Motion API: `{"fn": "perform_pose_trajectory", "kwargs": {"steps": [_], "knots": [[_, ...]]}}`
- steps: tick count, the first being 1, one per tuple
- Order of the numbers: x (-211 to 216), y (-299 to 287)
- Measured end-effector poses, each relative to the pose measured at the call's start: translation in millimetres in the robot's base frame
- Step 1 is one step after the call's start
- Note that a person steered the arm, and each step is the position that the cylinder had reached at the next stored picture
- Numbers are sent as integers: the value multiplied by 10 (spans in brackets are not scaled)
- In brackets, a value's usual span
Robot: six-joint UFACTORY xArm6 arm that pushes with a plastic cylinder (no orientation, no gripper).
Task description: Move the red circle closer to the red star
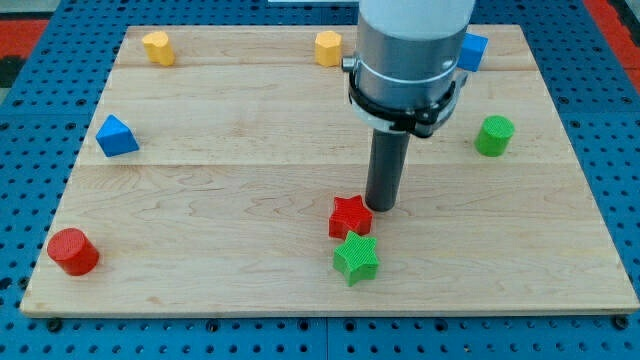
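Note:
The red circle [72, 251] stands near the board's bottom left corner. The red star [350, 216] lies a little below the board's middle, touching the green star [356, 258] just below it. My tip [381, 207] is down on the board right beside the red star's upper right edge, far to the right of the red circle.
A blue triangle [116, 136] is at the left. A yellow block [157, 47] is at the top left and another yellow block [328, 48] at the top middle. A blue block [472, 51] is at the top right, a green cylinder [494, 136] at the right. The wooden board [200, 190] ends in blue pegboard.

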State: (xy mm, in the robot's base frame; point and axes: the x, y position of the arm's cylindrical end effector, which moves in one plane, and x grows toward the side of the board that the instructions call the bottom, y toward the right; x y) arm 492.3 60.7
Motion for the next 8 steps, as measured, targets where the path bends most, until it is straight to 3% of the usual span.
{"fn": "perform_pose_trajectory", "kwargs": {"steps": [1,4,8], "knots": [[-301,-317],[-444,-3629],[411,-3655]]}}
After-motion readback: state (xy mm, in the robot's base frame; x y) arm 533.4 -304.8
